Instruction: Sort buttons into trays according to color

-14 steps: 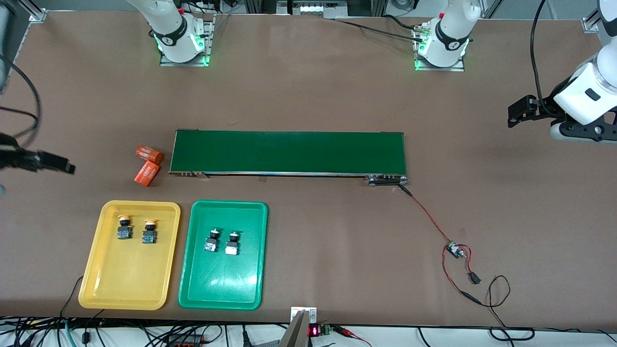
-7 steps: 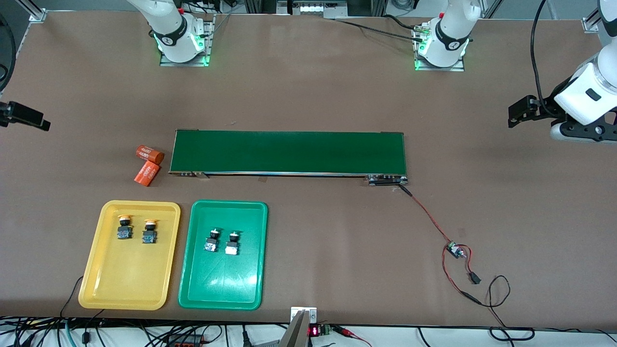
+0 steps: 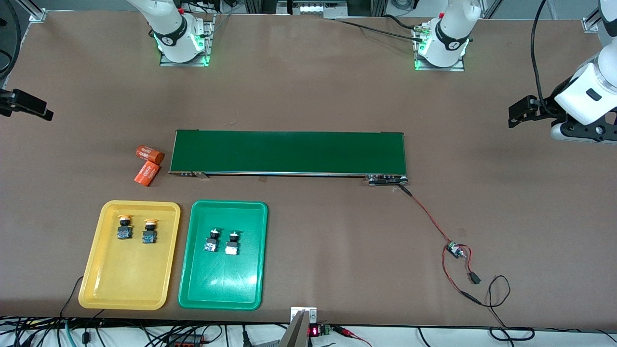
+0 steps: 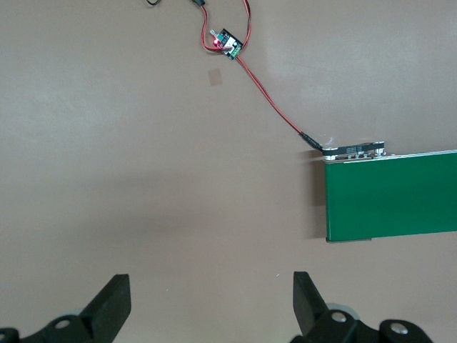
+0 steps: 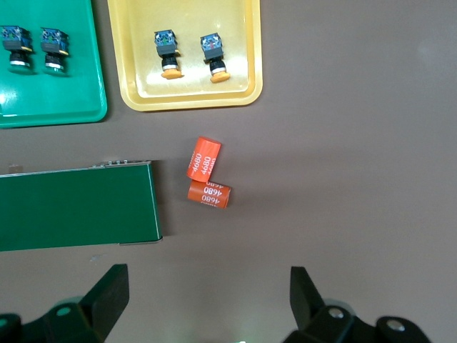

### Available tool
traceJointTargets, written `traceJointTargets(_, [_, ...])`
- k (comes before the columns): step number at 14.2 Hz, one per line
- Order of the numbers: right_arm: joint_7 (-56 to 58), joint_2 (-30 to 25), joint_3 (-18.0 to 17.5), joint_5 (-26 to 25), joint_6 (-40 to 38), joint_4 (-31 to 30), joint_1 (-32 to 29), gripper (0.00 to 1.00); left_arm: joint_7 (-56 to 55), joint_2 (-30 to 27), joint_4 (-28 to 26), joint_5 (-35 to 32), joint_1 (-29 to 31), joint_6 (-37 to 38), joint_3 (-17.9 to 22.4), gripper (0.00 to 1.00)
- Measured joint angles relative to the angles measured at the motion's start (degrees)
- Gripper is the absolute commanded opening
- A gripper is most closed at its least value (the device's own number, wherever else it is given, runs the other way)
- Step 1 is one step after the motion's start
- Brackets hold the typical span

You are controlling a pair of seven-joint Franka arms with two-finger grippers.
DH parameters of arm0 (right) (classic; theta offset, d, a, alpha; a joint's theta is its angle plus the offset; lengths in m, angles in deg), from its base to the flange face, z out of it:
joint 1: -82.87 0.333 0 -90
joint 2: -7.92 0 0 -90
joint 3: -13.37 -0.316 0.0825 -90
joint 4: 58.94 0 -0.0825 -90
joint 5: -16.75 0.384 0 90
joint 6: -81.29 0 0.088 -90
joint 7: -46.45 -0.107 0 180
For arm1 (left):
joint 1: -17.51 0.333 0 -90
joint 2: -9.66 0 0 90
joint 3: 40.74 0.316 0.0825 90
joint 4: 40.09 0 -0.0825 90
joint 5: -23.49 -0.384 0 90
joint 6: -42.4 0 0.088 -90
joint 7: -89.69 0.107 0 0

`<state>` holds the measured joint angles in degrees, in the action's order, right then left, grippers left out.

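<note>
The yellow tray (image 3: 129, 284) holds two black-bodied buttons with yellow-orange caps (image 3: 124, 220). The green tray (image 3: 221, 284) holds two buttons whose caps (image 5: 17, 67) look green. The conveyor belt (image 3: 289, 152) is dark green. Two orange cylinders (image 3: 148, 154) carry white print. The table (image 3: 313, 96) is brown.

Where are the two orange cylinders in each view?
Front view: orange cylinders lie on the table just off the conveyor belt's end toward the right arm's end, farther from the camera than the yellow tray.
Left wrist view: not in it.
Right wrist view: orange cylinders between belt end and yellow tray.
Shared landmark: the conveyor belt.
</note>
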<state>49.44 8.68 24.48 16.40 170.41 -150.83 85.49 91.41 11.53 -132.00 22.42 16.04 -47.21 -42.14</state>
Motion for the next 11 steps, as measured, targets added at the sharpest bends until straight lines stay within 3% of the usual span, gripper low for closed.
traceJointTargets(5, [0.0,-6.6,-0.2,0.0,3.0,-7.6,0.0,1.0,0.0,0.0,0.0,0.0,0.0,-0.1,0.2,1.0])
traceJointTargets(11, [0.0,-7.1,-0.5,0.0,2.8,-7.7,0.0,1.0,0.0,0.0,0.0,0.0,0.0,-0.3,0.4,1.0])
